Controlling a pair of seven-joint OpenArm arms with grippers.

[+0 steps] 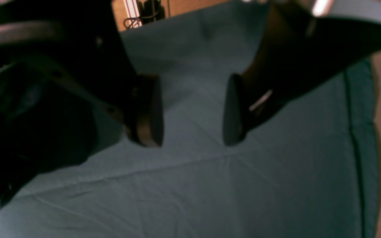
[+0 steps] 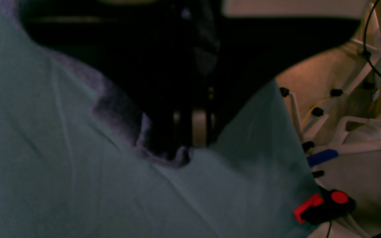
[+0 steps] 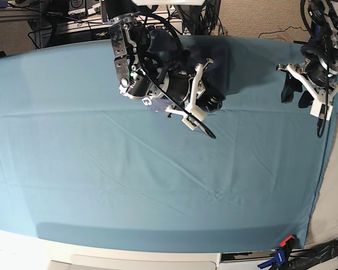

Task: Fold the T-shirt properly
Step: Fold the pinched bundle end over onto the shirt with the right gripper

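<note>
Cloth (image 3: 101, 180), teal, creased, covering the whole table; landmark for all entries.

T-shirt (image 3: 217, 64): blue-grey, bunched at the cloth's far edge, mostly hidden under the right arm; a heathered hem (image 2: 121, 112) lies on the cloth in the right wrist view.

Right gripper (image 3: 205, 107): over the T-shirt, jaws closed; fabric sits against the fingers, but whether it is pinched cannot be told.

Left gripper (image 1: 193, 110): jaws part open, nothing between them, above bare cloth near its side edge, well apart from the T-shirt.

T-shirt (image 3: 217, 64): 1 | table cloth (image 3: 129, 180): 1 | clamps (image 3: 281, 253): 2
</note>
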